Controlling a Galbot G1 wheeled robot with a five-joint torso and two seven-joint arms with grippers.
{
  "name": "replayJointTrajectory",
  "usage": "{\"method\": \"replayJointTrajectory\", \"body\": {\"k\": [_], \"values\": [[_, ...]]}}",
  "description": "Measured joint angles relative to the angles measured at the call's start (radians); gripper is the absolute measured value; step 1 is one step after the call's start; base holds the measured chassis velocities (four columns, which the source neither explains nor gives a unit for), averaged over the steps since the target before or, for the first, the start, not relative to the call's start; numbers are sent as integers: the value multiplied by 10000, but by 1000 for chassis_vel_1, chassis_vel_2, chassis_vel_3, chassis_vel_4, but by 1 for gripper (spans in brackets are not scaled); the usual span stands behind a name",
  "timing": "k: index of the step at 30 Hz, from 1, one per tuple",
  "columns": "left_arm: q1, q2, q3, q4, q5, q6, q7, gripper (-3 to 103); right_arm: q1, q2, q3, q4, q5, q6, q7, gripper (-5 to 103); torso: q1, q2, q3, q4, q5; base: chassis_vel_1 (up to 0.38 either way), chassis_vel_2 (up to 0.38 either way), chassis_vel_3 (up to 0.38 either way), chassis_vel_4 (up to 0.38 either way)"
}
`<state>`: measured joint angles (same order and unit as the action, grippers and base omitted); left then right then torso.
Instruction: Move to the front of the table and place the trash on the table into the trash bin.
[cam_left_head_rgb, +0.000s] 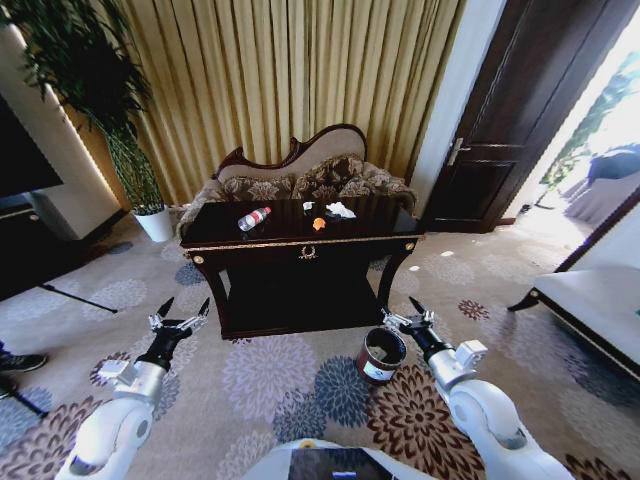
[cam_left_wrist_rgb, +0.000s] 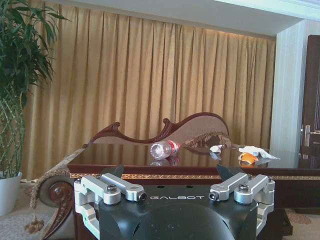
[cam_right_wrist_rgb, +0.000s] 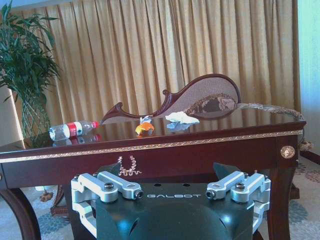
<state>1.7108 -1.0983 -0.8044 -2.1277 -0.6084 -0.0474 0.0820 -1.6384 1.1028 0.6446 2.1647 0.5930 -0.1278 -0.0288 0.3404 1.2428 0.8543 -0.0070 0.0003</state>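
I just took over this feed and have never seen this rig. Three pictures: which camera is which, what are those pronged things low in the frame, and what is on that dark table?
The wide picture comes from the robot's head, looking down. The pronged things are its two tools: left tool and right tool, both open, both holding nothing, raised short of the table. The other two pictures come from cameras on each wrist, looking over the tool's own fingers toward the table.

On the table lie a bottle, an orange scrap and white paper. The bin stands on the carpet by the right tool. Behind the table is a sofa.
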Motion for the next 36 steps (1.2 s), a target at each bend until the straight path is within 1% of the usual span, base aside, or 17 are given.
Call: {"method": "replayJointTrajectory", "body": {"k": [18, 23, 25, 27, 36], "values": [[6, -47, 49, 169, 23, -222, 202, 100, -22, 112, -62, -54, -133, 0, -70, 100, 1, 0, 0, 0, -1, -92, 115, 113, -94], [5, -49, 50, 248, 33, -337, 210, 100, -9, 111, -75, -75, -139, 0, -72, 100, 1, 0, 0, 1, -1, -77, 112, 114, -78], [-19, -58, 80, 322, 105, -536, 202, 100, 0, 113, -85, -91, -139, -1, -73, 100, 1, 0, 0, 2, -2, -73, 121, 116, -102], [-24, -58, 84, 348, 153, -585, 198, 100, 5, 119, -91, -98, -141, -2, -74, 100, 1, 0, 0, 1, -1, -80, 124, 116, -100], [12, -59, 110, 326, 170, -589, 203, 100, 24, 190, -127, -129, -171, -3, -88, 100, 1, -1, 0, 0, -1, -105, 96, 105, -96]]}}
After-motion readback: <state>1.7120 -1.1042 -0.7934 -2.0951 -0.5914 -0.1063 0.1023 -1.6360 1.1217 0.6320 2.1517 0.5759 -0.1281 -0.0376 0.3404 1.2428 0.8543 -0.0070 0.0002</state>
